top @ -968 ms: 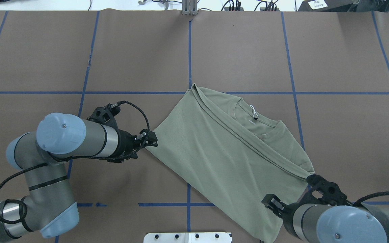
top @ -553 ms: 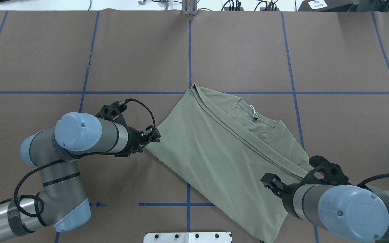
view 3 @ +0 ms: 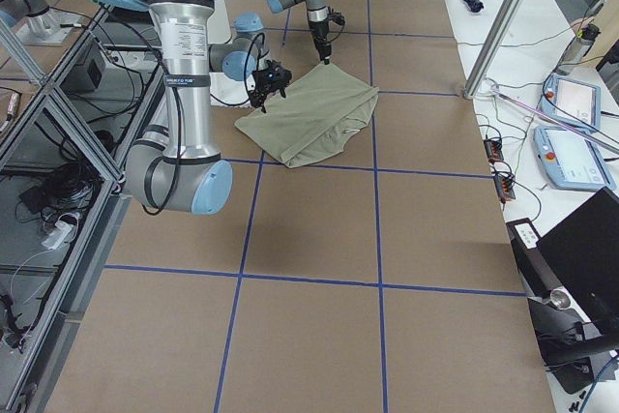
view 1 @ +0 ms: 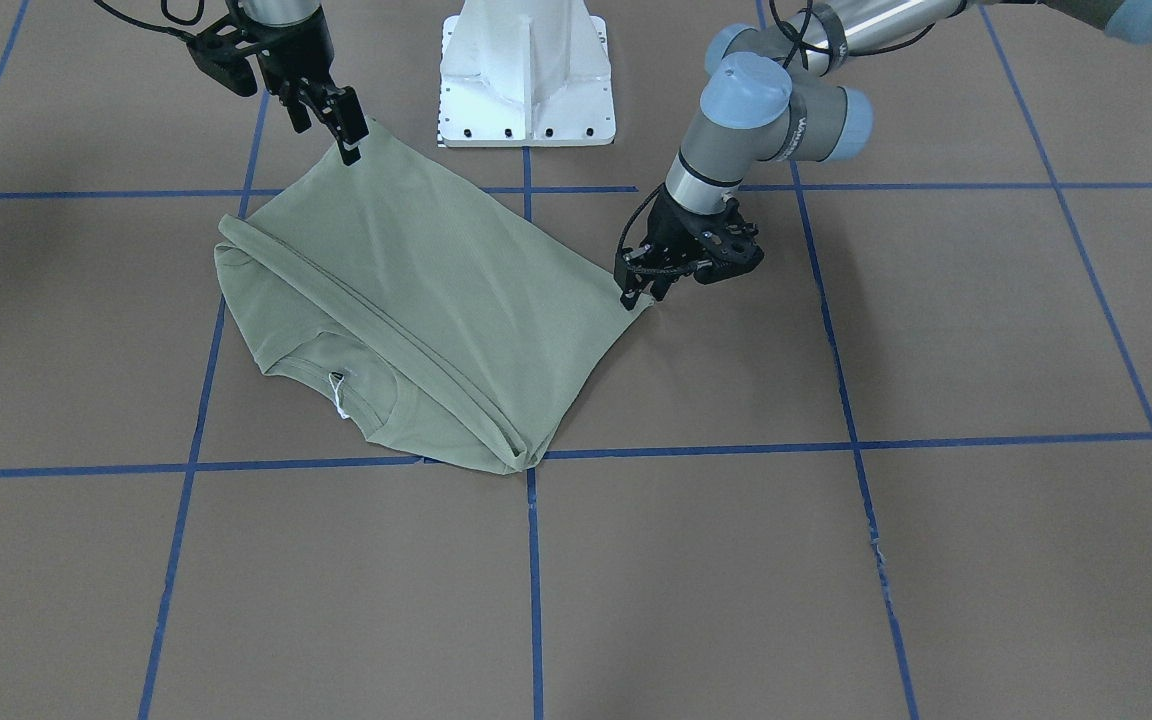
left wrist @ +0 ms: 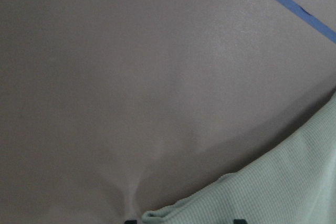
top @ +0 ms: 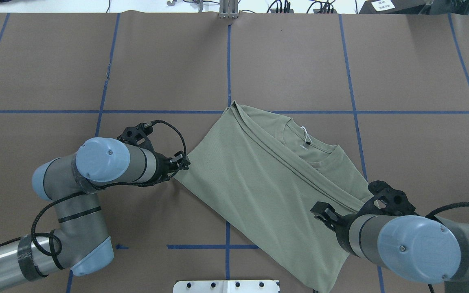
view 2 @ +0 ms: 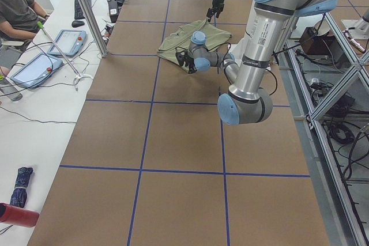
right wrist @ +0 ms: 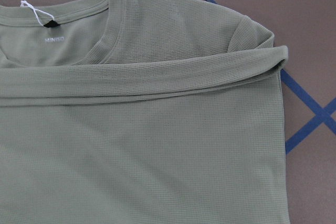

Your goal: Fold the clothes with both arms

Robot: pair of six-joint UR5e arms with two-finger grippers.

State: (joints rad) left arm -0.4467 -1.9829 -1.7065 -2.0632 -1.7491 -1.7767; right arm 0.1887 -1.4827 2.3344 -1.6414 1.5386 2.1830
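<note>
I've got the sage-green shirt [top: 259, 183] folded flat on the table [top: 169, 65], collar showing. L fingers [view 1: 628, 289] sit apart w/ a shirt corner between them. R fingers [view 1: 347, 133] are over its robot-side edge; they're wide open, not gripping.

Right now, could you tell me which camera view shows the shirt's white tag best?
The right wrist view: the white tag sits close and sharp inside the collar. Overhead and front views show only a tiny white loop; side views are too distant; the left wrist view misses it.
</note>
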